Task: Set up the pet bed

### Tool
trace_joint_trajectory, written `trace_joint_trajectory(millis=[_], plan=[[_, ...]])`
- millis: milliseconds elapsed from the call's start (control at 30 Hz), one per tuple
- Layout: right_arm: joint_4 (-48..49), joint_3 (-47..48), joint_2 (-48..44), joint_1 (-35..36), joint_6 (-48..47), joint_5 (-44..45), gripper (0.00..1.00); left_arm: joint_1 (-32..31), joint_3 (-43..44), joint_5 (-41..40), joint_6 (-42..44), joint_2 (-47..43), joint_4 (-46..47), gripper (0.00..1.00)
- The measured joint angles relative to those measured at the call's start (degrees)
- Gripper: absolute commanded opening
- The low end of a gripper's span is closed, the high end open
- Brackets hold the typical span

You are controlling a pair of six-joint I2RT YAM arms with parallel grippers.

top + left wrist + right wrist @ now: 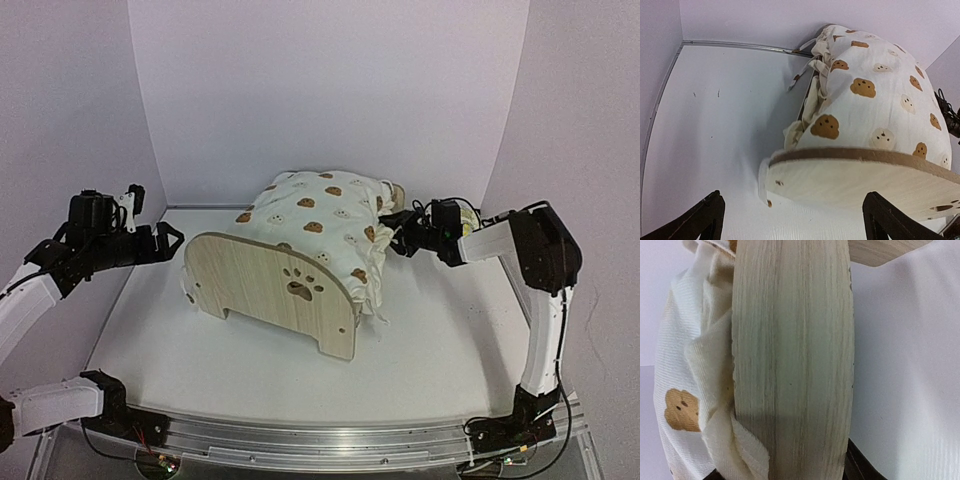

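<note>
Pet bed (280,285) sits midway on the surface (450,330), cushion (320,215) heaped on it. Right fingers (862,472) pinch its side rail — likely to steady it — while left fingers (700,220) hover spread (holding nothing) alongside.

This is a robot lab test booth: plain white panels (330,90) wall in a white tabletop (440,340), the left arm (30,295) and right arm (545,300) are bolted to an aluminium rail (330,440), wiring (148,460) exposed.
</note>
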Motion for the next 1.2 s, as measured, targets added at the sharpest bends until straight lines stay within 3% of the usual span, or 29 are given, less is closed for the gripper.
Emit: trace_joint_trajectory(millis=[233,367,633,1200], plan=[[-11.56,-16.36,-21.71,9.1,-0.99,15.11,0.16,0.0,0.06,-1.25,-0.73,-1.79,-2.7,0.98],[-13.3,-21.58,-27.0,16.84,1.53,23.68,0.15,0.57,0.23,-3.27,-1.18,-1.89,-6.1,0.97],[-7.19,-28.68,-27.77,23.03,6.91,33.0,0.15,0.63,0.23,-3.74,-1.62,-2.07,-6.72,0.97],[5.17,-34.05,-24.2,26.29,11.4,38.75,0.2,0.52,-2.54,-4.04,-3.85,-1.61,-2.88,0.96]])
